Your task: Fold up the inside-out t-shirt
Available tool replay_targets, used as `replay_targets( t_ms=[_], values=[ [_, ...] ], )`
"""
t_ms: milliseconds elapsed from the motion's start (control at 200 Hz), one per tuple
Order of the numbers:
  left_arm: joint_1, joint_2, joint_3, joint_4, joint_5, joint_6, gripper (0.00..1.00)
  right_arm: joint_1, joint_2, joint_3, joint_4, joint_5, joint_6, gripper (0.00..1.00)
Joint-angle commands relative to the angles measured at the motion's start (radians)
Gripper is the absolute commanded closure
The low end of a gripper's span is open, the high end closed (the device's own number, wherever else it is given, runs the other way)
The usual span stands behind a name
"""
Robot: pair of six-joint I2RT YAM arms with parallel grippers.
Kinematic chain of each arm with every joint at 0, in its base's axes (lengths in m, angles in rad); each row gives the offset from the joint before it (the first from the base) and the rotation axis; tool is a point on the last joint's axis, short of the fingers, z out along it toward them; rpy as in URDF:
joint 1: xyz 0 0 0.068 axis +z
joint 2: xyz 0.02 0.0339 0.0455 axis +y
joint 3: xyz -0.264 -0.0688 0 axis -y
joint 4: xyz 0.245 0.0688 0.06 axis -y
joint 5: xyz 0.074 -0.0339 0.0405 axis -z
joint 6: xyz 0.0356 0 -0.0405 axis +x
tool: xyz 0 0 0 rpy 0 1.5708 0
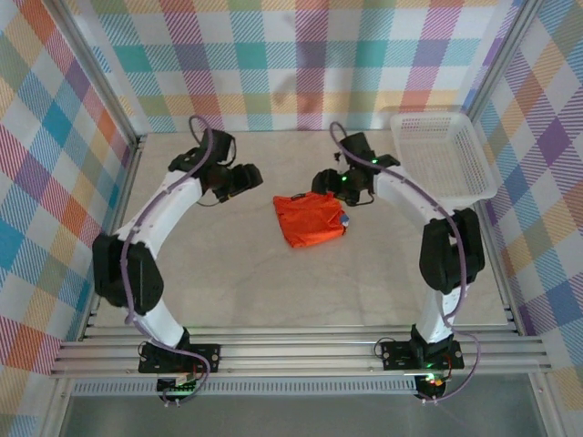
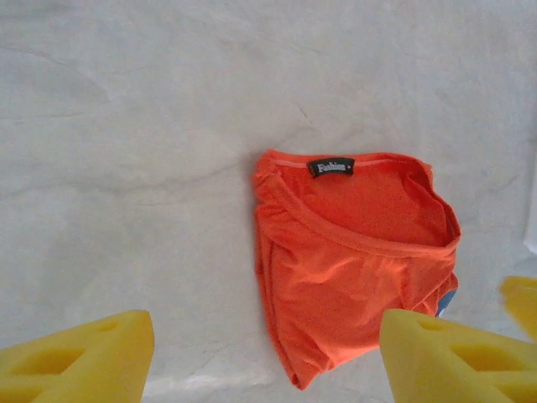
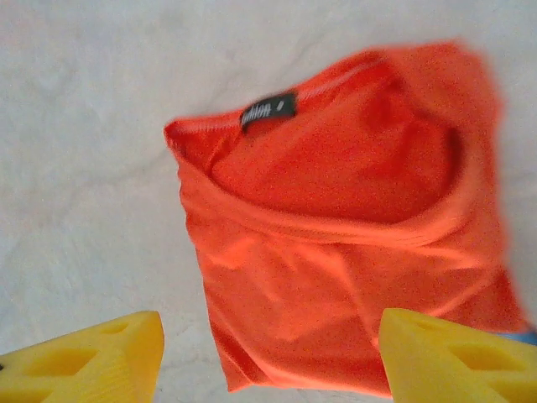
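Observation:
The inside-out t-shirt (image 1: 310,218) lies as a small folded orange-red bundle on the pale table, about midway between the two arms. Its dark label (image 2: 331,166) faces up at the neck edge. My left gripper (image 1: 241,177) hovers left of the bundle, open, its yellow fingertips (image 2: 84,357) wide apart over bare table with nothing between them. My right gripper (image 1: 330,182) hangs just above the bundle's far right corner, also open. In the right wrist view the t-shirt (image 3: 336,252) and label (image 3: 268,109) lie below the spread jaws of the right gripper (image 3: 268,361).
A white mesh basket (image 1: 444,196) stands at the back right against the plaid wall. Plaid walls close the table on three sides. A yellow fingertip (image 2: 522,302) of the other arm shows at the right edge of the left wrist view.

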Motion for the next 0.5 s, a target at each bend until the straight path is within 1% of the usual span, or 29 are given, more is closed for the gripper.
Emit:
replay_targets(
  t_ms=[0,110,225,355,435,495],
  values=[
    [0.010,-0.043,-0.096,0.007,-0.007,-0.019,0.28,0.034,0.134,-0.044,0.034,-0.032,-0.002,0.32],
    [0.017,-0.081,-0.150,0.014,0.004,-0.019,0.28,0.068,0.218,-0.052,0.079,-0.052,0.031,0.33],
    [0.022,-0.096,-0.185,0.030,0.018,-0.020,0.28,0.125,0.276,-0.052,0.146,-0.084,0.114,0.34],
    [0.033,-0.108,-0.199,0.039,0.029,-0.022,0.28,0.189,0.330,-0.030,0.285,-0.075,0.292,0.37],
    [0.043,-0.118,-0.207,0.045,0.035,-0.031,0.28,0.217,0.385,0.022,0.356,-0.013,0.437,0.38],
    [0.053,-0.129,-0.214,0.044,0.030,-0.039,0.28,0.237,0.439,0.097,0.396,0.032,0.527,0.40]
  ],
)
